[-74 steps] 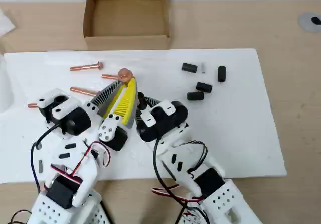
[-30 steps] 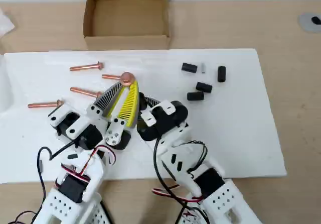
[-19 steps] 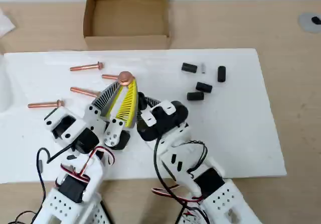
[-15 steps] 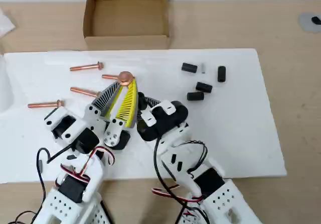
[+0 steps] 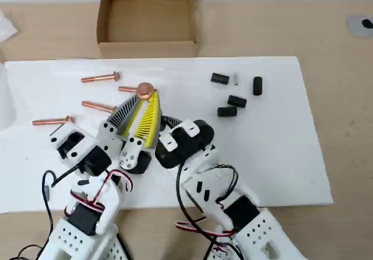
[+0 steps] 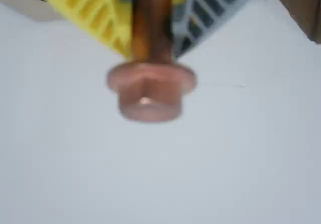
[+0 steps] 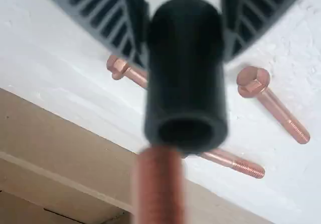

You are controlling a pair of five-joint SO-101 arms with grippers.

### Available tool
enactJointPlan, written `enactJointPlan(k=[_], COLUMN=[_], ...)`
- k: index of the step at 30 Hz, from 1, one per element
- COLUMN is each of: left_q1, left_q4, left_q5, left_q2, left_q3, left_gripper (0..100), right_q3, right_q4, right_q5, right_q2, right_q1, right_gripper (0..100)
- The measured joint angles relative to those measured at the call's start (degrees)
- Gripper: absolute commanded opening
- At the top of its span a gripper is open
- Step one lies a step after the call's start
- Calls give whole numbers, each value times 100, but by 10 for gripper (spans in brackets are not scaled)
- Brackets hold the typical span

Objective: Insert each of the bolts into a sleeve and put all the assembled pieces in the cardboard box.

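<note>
Copper-coloured, one hex-head bolt (image 6: pixel 150 91) was gripped by the left jaws, clenched on its shank between a yellow ribbed finger (image 6: pixel 85 8) and a grey ribbed finger (image 6: pixel 215 8), with the flanged head sticking out past their tips. From above, that head (image 5: pixel 144 88) hung over the white sheet (image 5: pixel 280 155), pointing up. The open brown cardboard box (image 5: pixel 145 49) stood on the wooden worktop (image 5: pixel 338 97), just beyond the sheet's far edge.

Tight beside the left arm, the right arm (image 5: pixel 186 137) had its jaws closed on a black cylindrical sleeve (image 7: pixel 185 68), pinched between dark ribbed fingers (image 7: pixel 95 8) with the open bore facing the wrist camera. A blurred copper shank (image 7: pixel 158 189) stood right at the mouth of that bore. Whether it had entered could not be told.

Four more copper bolts (image 5: pixel 100 78) lay loose on the sheet on the left arm's side, apart from one another, one of them just beside the held bolt's head. Three of them also showed behind the sleeve in the right wrist view, flat on the sheet near its edge. Four more black sleeves (image 5: pixel 236 101) lay in a loose cluster on the sheet's right part, well apart from both arms, with a small grey piece (image 5: pixel 236 80) between two of them.
</note>
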Motion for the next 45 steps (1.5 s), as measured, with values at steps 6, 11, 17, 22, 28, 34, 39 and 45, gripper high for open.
enactJointPlan(k=[6, 11, 17, 22, 28, 34, 39, 45], left_q1=[0, -35, -360, -404, -404, -404, -404, -404], left_q4=[352, 440, 782, 1890, 2101, 2110, 2110, 2558], left_q5=[158, 308, 352, 598, 923, 932, 932, 1363], left_q2=[0, -9, -26, -26, -18, -18, -18, -18], left_q3=[0, 0, -35, -422, -466, -466, -466, -545], left_gripper=[5, 5, 6, 7, 7, 16, 116, 164], right_q3=[0, 9, 9, 9, 9, 9, 9, 9], right_q4=[0, 0, 0, 0, 0, 0, 0, 0], right_q5=[0, 0, 0, 0, 0, 0, 0, 0], right_q2=[0, 0, 0, 0, 0, 0, 0, 0], right_q1=[0, 0, -9, -26, -26, -26, -26, -9], right_gripper=[9, 9, 9, 9, 9, 9, 9, 9])
